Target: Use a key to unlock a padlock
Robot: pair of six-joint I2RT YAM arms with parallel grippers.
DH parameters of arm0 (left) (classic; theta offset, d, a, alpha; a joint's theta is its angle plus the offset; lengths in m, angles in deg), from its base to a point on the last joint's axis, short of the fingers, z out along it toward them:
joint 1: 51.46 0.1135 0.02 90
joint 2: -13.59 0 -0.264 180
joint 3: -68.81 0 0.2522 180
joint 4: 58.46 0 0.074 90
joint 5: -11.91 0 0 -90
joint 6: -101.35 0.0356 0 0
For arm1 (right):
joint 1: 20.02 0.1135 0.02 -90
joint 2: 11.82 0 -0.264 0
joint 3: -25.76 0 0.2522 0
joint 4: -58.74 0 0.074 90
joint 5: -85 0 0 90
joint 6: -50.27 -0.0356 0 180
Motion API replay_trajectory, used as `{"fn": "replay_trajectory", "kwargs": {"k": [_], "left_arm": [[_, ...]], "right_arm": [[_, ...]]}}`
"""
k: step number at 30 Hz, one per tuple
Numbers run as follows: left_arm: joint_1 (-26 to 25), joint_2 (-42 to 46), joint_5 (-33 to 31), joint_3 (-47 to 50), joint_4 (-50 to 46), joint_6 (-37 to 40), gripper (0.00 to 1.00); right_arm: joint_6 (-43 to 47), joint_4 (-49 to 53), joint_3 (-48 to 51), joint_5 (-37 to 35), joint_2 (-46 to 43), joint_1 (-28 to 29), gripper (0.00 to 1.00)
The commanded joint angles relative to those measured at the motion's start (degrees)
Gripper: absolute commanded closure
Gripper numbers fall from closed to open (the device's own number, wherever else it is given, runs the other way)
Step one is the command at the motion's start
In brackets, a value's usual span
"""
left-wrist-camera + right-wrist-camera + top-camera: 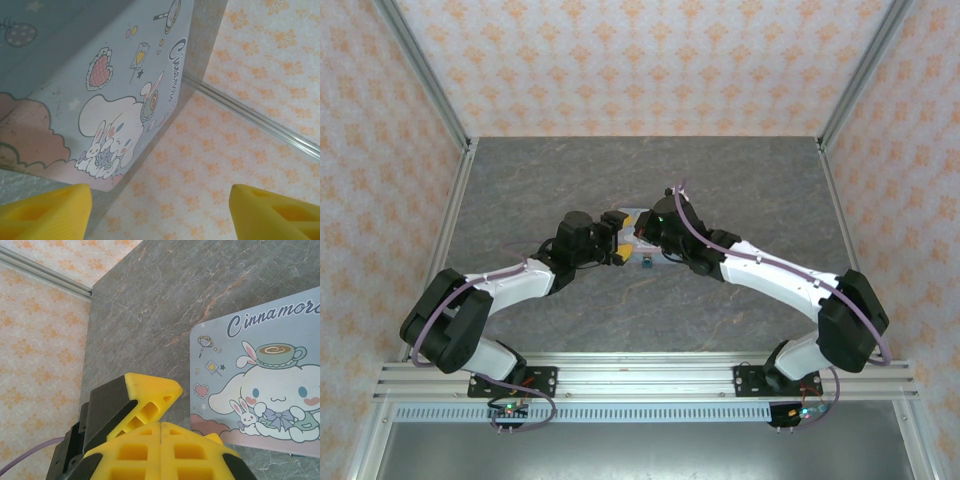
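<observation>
In the top view, the tiny teal-blue padlock (647, 264) hangs at the tin's latch just on the near side of where the two grippers meet. My left gripper (618, 238) is open; in its wrist view the yellow fingers (45, 212) stand far apart around the left gripper's midpoint (160, 215), with nothing between them. My right gripper (160, 450) is shut, its fingers pressed flat together, and one left finger (150, 395) sits right in front of it. The key is hidden.
The pale blue cartoon tin (260, 385) lies flat on the grey table (650, 170) just beyond the grippers, and the tin (75, 75) is close ahead of the left fingers. Patterned walls and metal rails (440, 100) enclose the table.
</observation>
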Motion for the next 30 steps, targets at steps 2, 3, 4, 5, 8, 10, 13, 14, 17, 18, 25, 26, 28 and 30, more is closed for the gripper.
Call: {"fn": "replay_trajectory", "kwargs": {"k": [2, 3, 4, 5, 8, 10, 13, 14, 17, 18, 25, 26, 28, 30], "left_arm": [[-0.8, 0.6, 0.2, -0.8, 2.5, -2.2, 0.25], [-1.1, 0.3, 0.2, -0.8, 3.4, -2.7, 0.25], [-1.2, 0.1, 0.2, -0.8, 4.1, -3.2, 0.25], [-1.3, -0.1, 0.2, -0.9, 4.8, -3.6, 0.25], [-1.5, -0.3, 0.1, -1.1, 6.1, -4.4, 0.27], [-1.5, -0.3, -0.1, -1.1, 6.7, -4.8, 0.29], [-1.5, -0.2, -0.5, -1.3, 6.9, -5.0, 0.37], [-1.5, -0.3, -0.7, -1.2, 7.1, -5.0, 0.40], [-1.6, -0.6, -0.5, -1.1, 7.8, -5.2, 0.44], [-1.5, -0.7, -0.5, -1.1, 7.9, -5.2, 0.45], [-1.6, -0.6, -0.8, -0.6, 7.5, -5.0, 0.60], [-1.6, -0.6, -1.0, -0.5, 7.4, -5.0, 0.61], [-1.7, -0.5, -1.3, -0.1, 7.1, -4.9, 0.63], [-1.6, -0.6, -1.4, 0.2, 7.1, -4.9, 0.67]], "right_arm": [[-0.6, -1.9, -1.5, -0.2, 1.1, -0.3, 1.00], [-0.7, -2.0, -1.7, 0.1, 1.4, -0.3, 1.00], [-0.7, -2.1, -2.0, 0.2, 1.8, -0.3, 1.00], [-0.8, -2.1, -2.2, 0.4, 2.0, -0.3, 1.00], [-1.2, -2.8, -2.4, 0.7, 2.8, -0.3, 1.00], [-1.5, -3.2, -2.4, 1.1, 3.3, -0.3, 1.00], [-2.0, -3.7, -1.9, 1.4, 3.4, -0.3, 1.00], [-2.1, -3.7, -1.7, 1.4, 3.3, -0.3, 1.00], [-2.4, -4.1, -1.1, 1.4, 3.1, -0.3, 1.00], [-2.5, -4.2, -1.0, 1.4, 3.1, -0.3, 1.00], [-2.5, -4.4, -0.1, 1.2, 2.1, -0.3, 1.00], [-2.5, -4.3, 0.1, 0.9, 1.9, -0.3, 1.00], [-2.4, -4.1, 0.3, 0.7, 1.3, -0.3, 1.00], [-2.2, -4.0, 0.6, 0.4, 0.9, -0.3, 1.00]]}}
